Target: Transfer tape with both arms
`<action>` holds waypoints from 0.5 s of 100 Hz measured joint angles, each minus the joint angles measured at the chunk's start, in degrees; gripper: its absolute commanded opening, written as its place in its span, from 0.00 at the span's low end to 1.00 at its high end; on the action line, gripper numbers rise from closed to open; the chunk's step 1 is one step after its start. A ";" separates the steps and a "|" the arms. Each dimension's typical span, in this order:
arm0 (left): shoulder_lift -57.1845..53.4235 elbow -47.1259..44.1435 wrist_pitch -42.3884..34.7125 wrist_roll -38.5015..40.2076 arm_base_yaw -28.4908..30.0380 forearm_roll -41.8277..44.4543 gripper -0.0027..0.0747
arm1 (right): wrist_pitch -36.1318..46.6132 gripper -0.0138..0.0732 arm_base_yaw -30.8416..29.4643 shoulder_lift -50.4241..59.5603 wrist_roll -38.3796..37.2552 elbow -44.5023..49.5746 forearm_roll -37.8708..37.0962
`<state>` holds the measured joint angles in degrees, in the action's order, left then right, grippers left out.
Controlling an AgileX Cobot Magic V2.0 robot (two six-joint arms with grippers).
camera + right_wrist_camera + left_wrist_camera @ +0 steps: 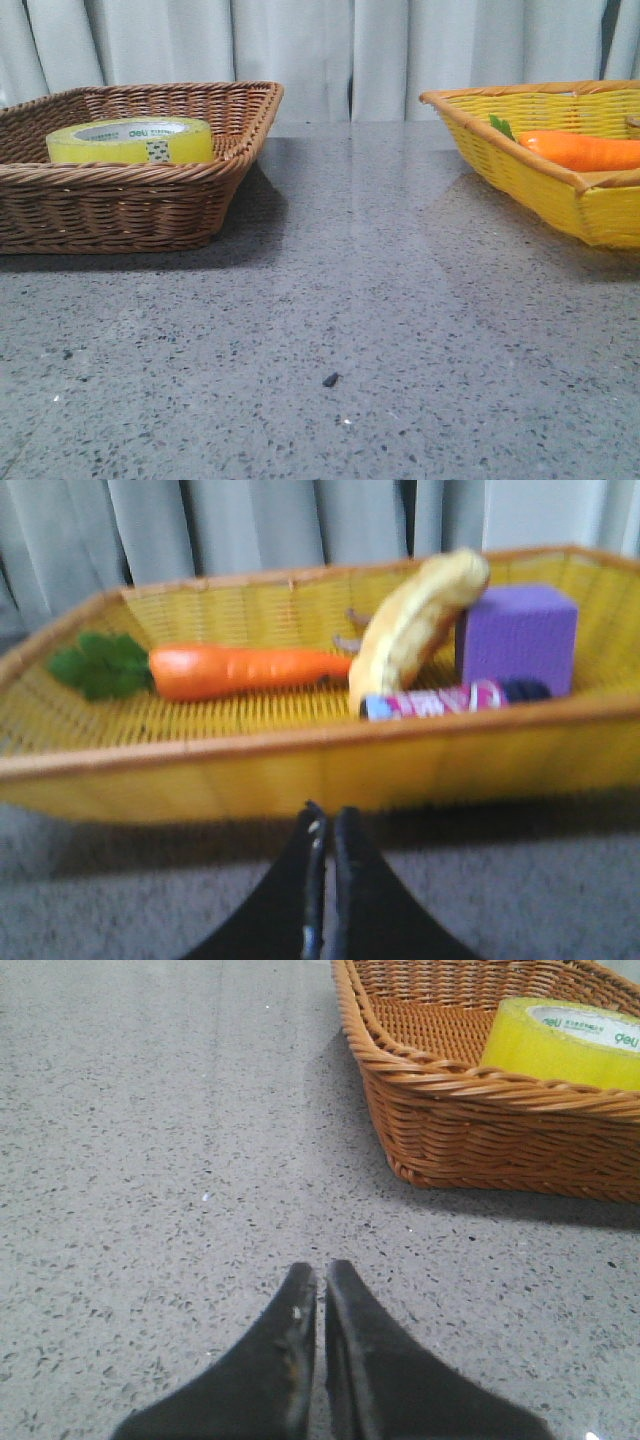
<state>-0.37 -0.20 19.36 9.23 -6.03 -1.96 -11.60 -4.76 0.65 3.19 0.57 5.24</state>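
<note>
Yellow tape (pixel 130 141) lies flat in brown basket (pixel 120 200); start or finish, cannot tell. Left pincer (pixel 321 1278) and right pincer (pixel 327 820) both pressed together, holding nothing, over desk (pixel 350 330).

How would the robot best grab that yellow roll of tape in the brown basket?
Probably from above. The tape roll lies flat in the brown basket, hole up, with the walls blocking its sides. The left gripper, shut now, could open and drop one finger into the hole, one outside, pinching the ring's wall.

Closed right end effector (pixel 325 825), yellow basket (pixel 300 770), carrot (pixel 240 670), banana (pixel 415 620)
</note>
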 measured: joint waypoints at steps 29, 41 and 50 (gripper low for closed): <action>0.00 0.00 0.04 0.00 0.00 0.00 0.01 | -7.43 0.07 0.00 0.00 0.00 0.00 0.00; 0.00 0.00 0.04 0.00 0.00 0.00 0.01 | -7.43 0.07 0.00 0.00 0.00 0.00 0.00; 0.00 0.00 0.04 0.00 0.00 0.00 0.01 | -7.43 0.07 0.00 0.00 0.00 0.00 0.00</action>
<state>-0.37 -0.20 19.40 9.23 -6.03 -1.96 -19.03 -4.76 0.65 3.19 0.57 5.24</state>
